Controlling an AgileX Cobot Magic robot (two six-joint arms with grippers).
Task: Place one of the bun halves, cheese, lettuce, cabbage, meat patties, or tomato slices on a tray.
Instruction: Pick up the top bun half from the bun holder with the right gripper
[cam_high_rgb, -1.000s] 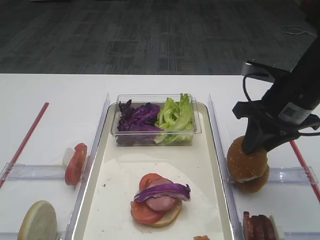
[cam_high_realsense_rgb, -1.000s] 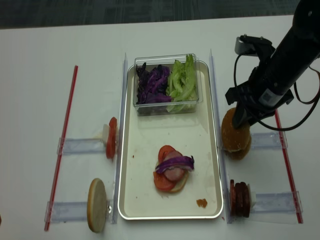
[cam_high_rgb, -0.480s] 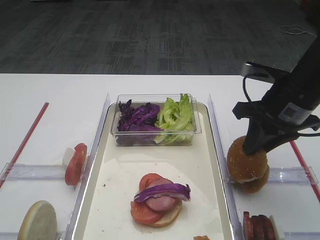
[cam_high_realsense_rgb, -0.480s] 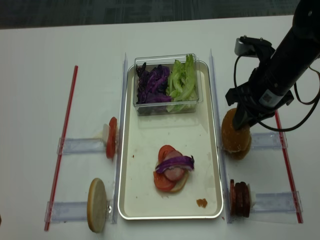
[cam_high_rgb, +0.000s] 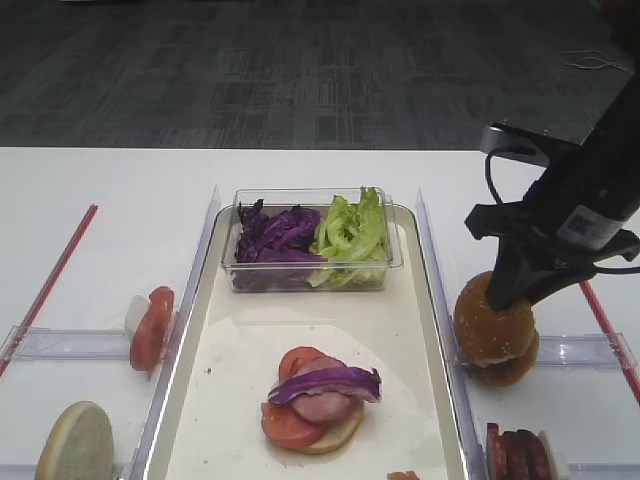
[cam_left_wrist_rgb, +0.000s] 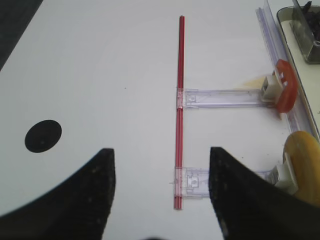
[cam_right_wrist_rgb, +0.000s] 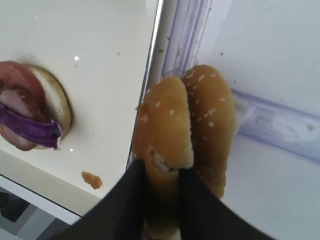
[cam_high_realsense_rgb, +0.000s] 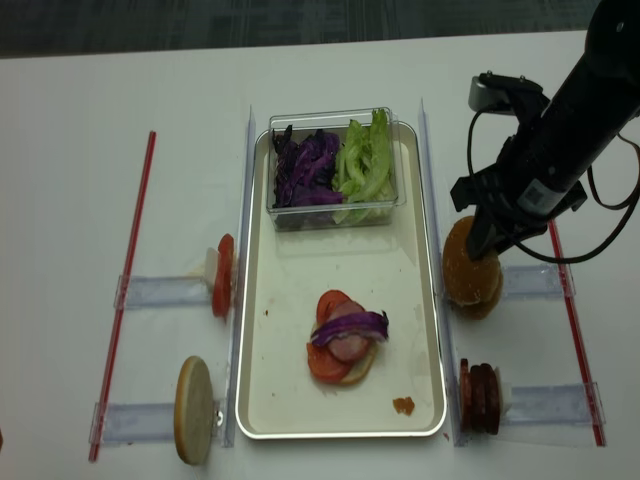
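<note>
Two sesame bun halves (cam_right_wrist_rgb: 212, 125) stand on edge just right of the cream tray (cam_high_rgb: 300, 320). My right gripper (cam_right_wrist_rgb: 162, 172) is shut on the left one (cam_right_wrist_rgb: 165, 120), its black fingers pinching the rim from above (cam_high_realsense_rgb: 485, 240). Lettuce (cam_high_rgb: 350, 230) and cabbage (cam_high_rgb: 280, 235) fill a tub at the tray's far end. Meat patties (cam_high_realsense_rgb: 480, 397) stand at the front right, tomato slices (cam_high_rgb: 150, 328) left of the tray. No cheese shows. My left gripper (cam_left_wrist_rgb: 162, 160) hangs open over bare white table, holding nothing.
A pale bun base with tomato, meat and a purple strip (cam_high_rgb: 320, 400) lies on the tray. A seedless bun half (cam_high_realsense_rgb: 195, 410) stands front left. Clear plastic holders (cam_high_realsense_rgb: 160, 292) and red strips (cam_high_realsense_rgb: 135, 260) flank the tray. A torn scrap of bun lies at the tray's front.
The right gripper's fingers have closed tighter on the left bun half. The arm and the buns have hardly moved.
</note>
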